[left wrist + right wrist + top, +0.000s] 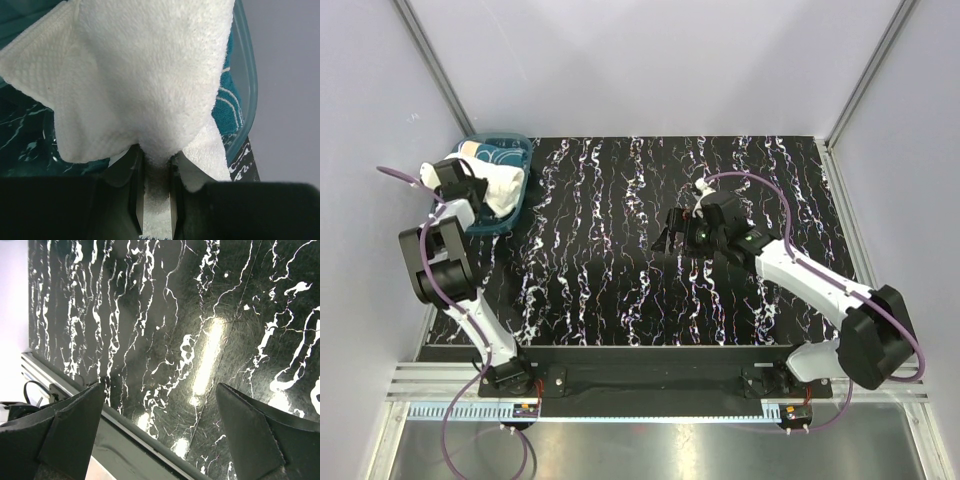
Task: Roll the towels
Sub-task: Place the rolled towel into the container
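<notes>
The white towel (pixel 502 186) lies bunched in the teal tub (pixel 516 216) at the table's far left. My left gripper (pixel 478 194) is over the tub. In the left wrist view its jaws (pixel 156 160) are shut on a fold of the white towel (pixel 145 75), which spreads out ahead of the fingers. The patterned towel (pixel 492 151) lies at the tub's far end, and a teal strip of it (pixel 227 105) shows beside the white one. My right gripper (pixel 664 238) hangs above the middle of the table, open, with only the marbled top between its fingers (pixel 160 405).
The tub's translucent rim (pixel 247 75) runs close along the right of the white towel. The black marbled table top (pixel 620 250) spreads between the two arms. A metal rail (pixel 145 432) edges the table's near side, and grey walls stand around it.
</notes>
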Controlling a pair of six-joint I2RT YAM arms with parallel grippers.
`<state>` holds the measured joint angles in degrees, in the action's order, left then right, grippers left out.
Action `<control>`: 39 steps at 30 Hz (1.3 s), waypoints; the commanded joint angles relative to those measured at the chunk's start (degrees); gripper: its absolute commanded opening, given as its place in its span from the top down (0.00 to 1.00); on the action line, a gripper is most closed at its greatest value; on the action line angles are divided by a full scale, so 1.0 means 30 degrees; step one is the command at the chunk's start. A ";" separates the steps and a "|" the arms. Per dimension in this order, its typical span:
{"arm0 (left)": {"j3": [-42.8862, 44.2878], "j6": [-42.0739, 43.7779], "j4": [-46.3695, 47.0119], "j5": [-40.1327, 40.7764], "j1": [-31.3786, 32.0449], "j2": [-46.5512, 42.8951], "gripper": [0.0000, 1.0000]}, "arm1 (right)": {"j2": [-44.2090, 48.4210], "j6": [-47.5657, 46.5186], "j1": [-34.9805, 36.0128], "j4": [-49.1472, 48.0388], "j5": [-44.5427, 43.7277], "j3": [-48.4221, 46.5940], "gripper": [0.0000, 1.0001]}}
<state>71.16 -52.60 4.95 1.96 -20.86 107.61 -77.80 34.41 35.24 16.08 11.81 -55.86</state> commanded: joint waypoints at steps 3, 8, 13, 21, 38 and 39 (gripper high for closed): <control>0.0072 -0.1683 0.6255 -0.0476 0.0216 0.0427 1.00 | -0.0872 -0.0573 0.0088 -0.1256 0.0866 -0.0132 0.00; -0.2416 -0.3208 1.1285 -0.0213 0.0158 0.0457 0.99 | -0.1722 -0.0602 0.0059 -0.1783 0.1394 -0.0044 0.00; -0.3035 -0.4117 1.4050 -0.1149 0.0186 0.1831 0.84 | -0.2454 -0.0778 0.0058 -0.2223 0.1861 -0.0014 0.00; -0.4792 -0.4966 1.8180 -0.0828 0.0245 0.3766 0.56 | -0.2953 -0.0865 -0.0059 -0.2634 0.2419 -0.0073 0.00; -0.6080 -0.4469 1.4906 -0.2351 -0.1277 0.0665 0.01 | -0.1842 -0.0749 -0.0088 -0.2254 0.2303 0.0161 0.00; -0.6140 -0.4498 1.4410 -0.2322 -0.1394 0.0343 0.01 | -0.1550 -0.0778 -0.0088 -0.2137 0.2186 0.0161 0.00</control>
<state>53.36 -67.53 50.00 -5.39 -22.92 114.28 -86.21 32.99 35.18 10.37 18.50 -55.42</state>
